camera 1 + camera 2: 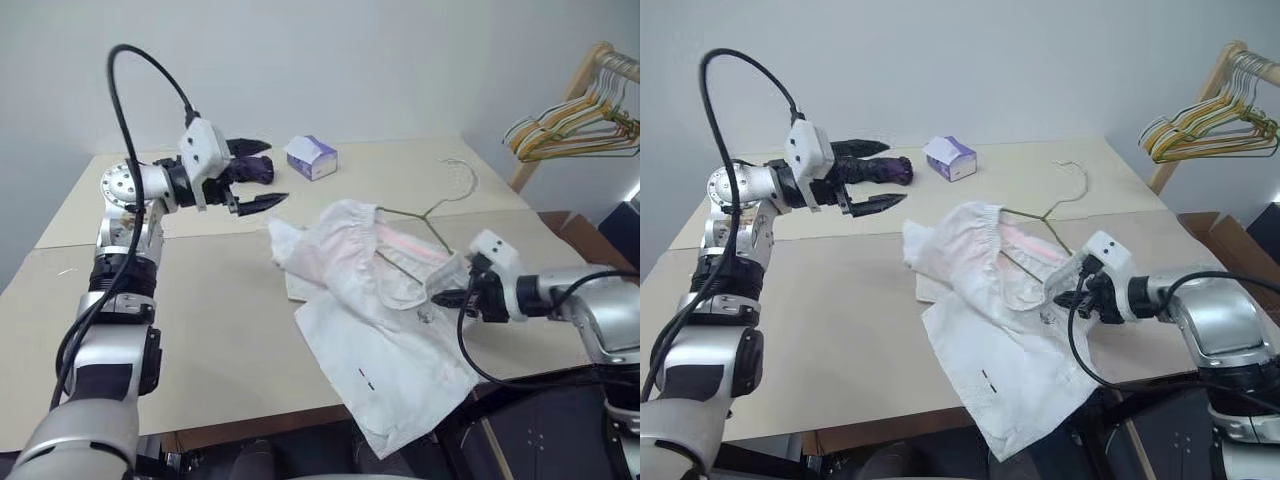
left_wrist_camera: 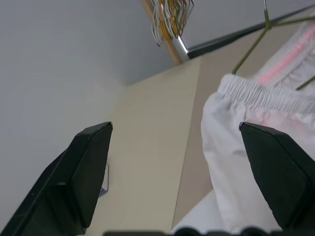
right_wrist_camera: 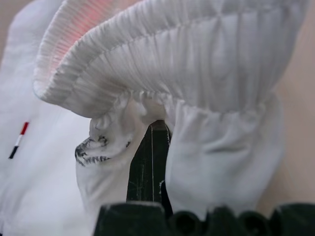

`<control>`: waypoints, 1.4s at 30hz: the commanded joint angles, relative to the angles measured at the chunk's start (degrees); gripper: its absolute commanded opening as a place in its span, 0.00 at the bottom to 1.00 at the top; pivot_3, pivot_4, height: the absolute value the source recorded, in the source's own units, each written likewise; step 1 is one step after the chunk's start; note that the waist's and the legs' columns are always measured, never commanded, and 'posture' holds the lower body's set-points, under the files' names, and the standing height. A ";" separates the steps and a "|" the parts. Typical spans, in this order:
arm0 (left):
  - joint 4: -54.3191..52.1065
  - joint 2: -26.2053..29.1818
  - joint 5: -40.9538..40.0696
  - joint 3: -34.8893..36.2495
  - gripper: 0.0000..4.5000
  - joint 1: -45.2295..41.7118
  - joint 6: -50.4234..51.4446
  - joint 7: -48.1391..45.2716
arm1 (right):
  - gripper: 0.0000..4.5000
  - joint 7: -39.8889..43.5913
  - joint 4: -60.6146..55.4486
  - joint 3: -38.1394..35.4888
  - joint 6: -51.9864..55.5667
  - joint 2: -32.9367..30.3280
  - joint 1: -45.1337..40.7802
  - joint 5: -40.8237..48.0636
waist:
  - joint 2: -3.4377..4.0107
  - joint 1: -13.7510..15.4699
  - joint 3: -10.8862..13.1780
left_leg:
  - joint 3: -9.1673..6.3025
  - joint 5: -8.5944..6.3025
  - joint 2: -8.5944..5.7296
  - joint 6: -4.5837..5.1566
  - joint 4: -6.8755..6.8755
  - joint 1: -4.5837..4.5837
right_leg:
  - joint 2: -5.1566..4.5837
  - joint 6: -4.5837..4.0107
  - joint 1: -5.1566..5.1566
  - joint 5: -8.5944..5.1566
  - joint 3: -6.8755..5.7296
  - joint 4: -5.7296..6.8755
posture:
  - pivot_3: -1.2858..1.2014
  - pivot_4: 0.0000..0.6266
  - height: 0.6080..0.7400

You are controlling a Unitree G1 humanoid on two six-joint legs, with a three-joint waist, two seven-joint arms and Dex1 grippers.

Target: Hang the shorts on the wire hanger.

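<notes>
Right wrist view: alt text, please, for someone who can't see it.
The right gripper, jaws shut, pinches the gathered elastic waistband of the white shorts. A faint pink patch shows inside the waistband, with a small dark print beside the jaws.

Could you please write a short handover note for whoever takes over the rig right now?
Left end effector: open, holding nothing, raised above the table to the left of the shorts.
Right end effector: shut on the shorts, pinching the gathered waistband at its near-right side.
Shorts: lying crumpled on the table, hem end hanging over the near edge.
Hanger: tilted up off the table, its lower part inside the waistband, hook pointing to the far side.
Done: hanger partly fed into the shorts.
Left: finish settling the waistband on the hanger; whether both hanger ends are inside is hidden by cloth.
</notes>
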 commanded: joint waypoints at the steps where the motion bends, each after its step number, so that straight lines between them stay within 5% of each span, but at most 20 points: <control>1: -15.48 -2.15 -10.34 3.69 0.99 2.86 14.84 6.26 | 0.00 -9.80 -4.99 -7.28 5.45 3.10 1.58 -0.61 | 0.01 -0.26 -0.01 | 0.00 0.00 0.00 0.00 0.00 0.00 | 0.00 0.01 -0.01 0.01 0.01 0.01 | 0.45 0.00 1.00; 7: -40.72 -6.26 -27.68 5.67 0.99 13.35 36.33 17.72 | 0.00 -25.81 -8.64 -20.78 19.63 13.47 0.47 -4.39 | 0.08 -1.57 -0.05 | -0.21 0.00 -0.04 0.00 0.00 0.04 | -0.05 0.12 0.04 0.07 0.16 0.06 | 0.44 0.00 1.00; 12: -48.74 -9.85 -31.72 4.76 0.99 16.65 40.41 25.12 | 0.00 -33.88 -2.45 -26.21 23.62 12.52 -4.35 -8.95 | 0.10 -2.88 -0.06 | -0.06 0.01 -0.16 0.01 0.02 0.15 | -0.08 0.25 0.16 0.09 0.25 -0.02 | 0.43 0.03 1.00; 28: -49.90 -11.14 -29.98 1.50 0.99 17.05 38.15 27.33 | 0.00 -48.77 22.80 -43.71 24.04 4.72 -30.59 -16.74 | 0.60 -7.85 0.21 | -0.02 -0.05 -0.20 0.10 -0.01 0.78 | -0.03 0.59 0.87 -0.13 0.47 -0.35 | 0.43 0.06 1.00; 42: -49.99 -11.07 -29.33 0.73 0.99 17.16 38.09 27.09 | 0.00 -55.34 45.66 -48.49 10.77 -5.44 -35.81 -15.24 | 0.59 -9.49 0.26 | 0.02 -0.07 -0.24 0.12 -0.11 0.93 | -0.06 0.42 0.98 -0.25 0.58 -0.49 | 0.43 0.04 1.00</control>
